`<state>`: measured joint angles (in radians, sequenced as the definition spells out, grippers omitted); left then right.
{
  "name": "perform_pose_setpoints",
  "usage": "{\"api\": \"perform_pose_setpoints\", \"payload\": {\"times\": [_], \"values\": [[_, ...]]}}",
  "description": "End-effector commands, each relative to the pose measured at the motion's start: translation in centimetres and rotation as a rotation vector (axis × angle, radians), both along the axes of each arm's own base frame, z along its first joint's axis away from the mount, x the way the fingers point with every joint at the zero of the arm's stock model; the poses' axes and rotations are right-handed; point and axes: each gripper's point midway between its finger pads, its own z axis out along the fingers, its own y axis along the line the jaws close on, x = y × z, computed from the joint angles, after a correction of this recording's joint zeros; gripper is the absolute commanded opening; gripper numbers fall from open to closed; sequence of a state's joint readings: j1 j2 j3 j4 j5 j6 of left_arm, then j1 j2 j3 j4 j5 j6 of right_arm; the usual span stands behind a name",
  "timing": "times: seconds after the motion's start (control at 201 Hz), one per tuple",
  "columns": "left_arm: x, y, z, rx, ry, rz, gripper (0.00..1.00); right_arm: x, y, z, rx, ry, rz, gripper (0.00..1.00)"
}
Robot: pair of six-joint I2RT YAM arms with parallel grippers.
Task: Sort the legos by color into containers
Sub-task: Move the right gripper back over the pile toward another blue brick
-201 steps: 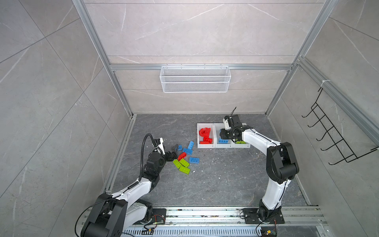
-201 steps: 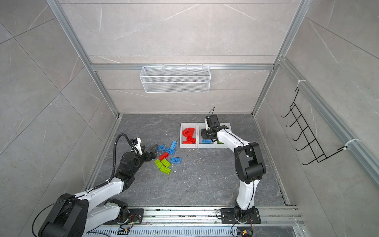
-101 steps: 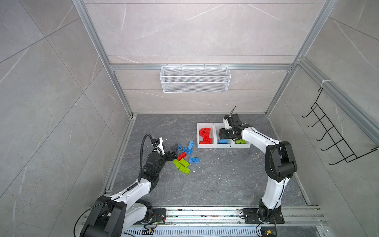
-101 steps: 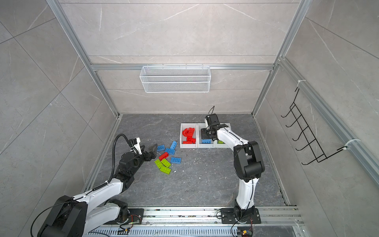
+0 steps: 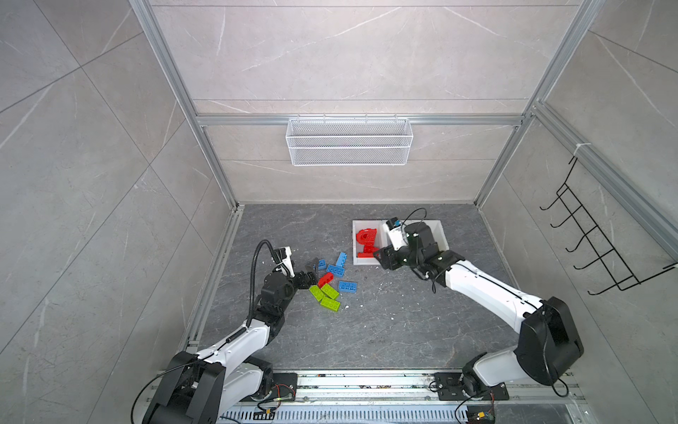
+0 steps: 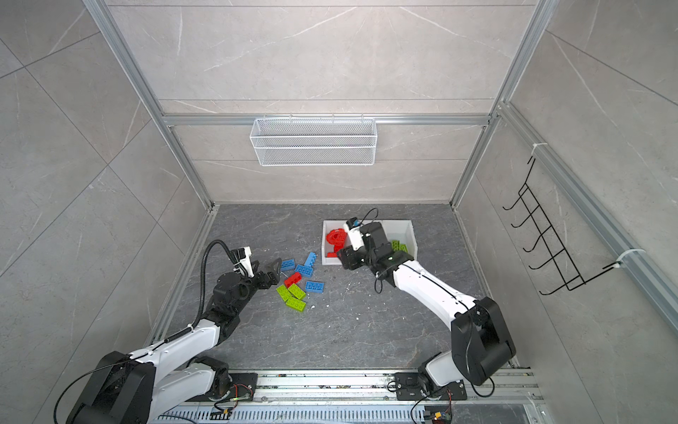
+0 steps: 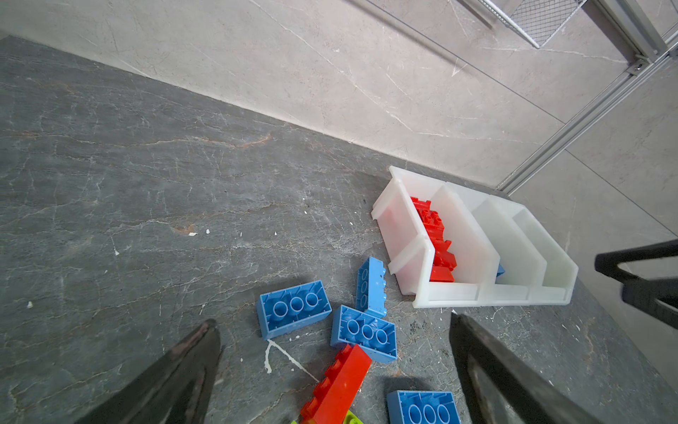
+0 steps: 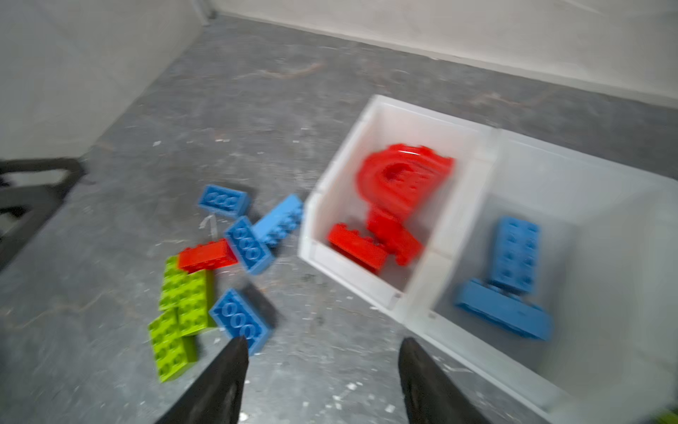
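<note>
Just ahead of the left gripper (image 5: 311, 271), jaws wide apart, loose legos (image 5: 335, 270) cluster on the table (image 5: 385, 323). The right gripper (image 8: 323, 343) hovers, jaws apart and empty, over bare table beside the front edge of the containers (image 7: 458, 293), where red and blue legos lie.

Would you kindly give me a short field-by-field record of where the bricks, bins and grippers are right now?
On the floor: four loose blue bricks, one loose red brick, three loose green bricks
Bins: three joined white bins
Bin nearest the pile: red arch and sorted red bricks
Middle bin: two sorted blue bricks
Far bin: sorted green bricks
Left gripper: open, empty, at the pile's edge
Right gripper: open, empty, between pile and bins
</note>
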<state>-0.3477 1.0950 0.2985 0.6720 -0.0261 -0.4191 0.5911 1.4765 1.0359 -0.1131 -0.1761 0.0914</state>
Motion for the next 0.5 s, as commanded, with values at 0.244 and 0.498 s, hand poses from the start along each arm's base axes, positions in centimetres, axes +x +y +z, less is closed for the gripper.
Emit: {"api": "perform_pose_setpoints", "payload": {"times": [0.244, 0.498], "values": [[0.7, -0.1, 1.6, 0.005, -0.036, 0.002, 1.0, -3.7, 5.3, -5.1, -0.119, -0.019, 0.185, 0.69], [1.2, -0.7, 0.6, 0.019, -0.011, -0.026, 1.0, -4.4, 5.8, -8.7, -0.179, 0.057, 0.216, 0.7]]}}
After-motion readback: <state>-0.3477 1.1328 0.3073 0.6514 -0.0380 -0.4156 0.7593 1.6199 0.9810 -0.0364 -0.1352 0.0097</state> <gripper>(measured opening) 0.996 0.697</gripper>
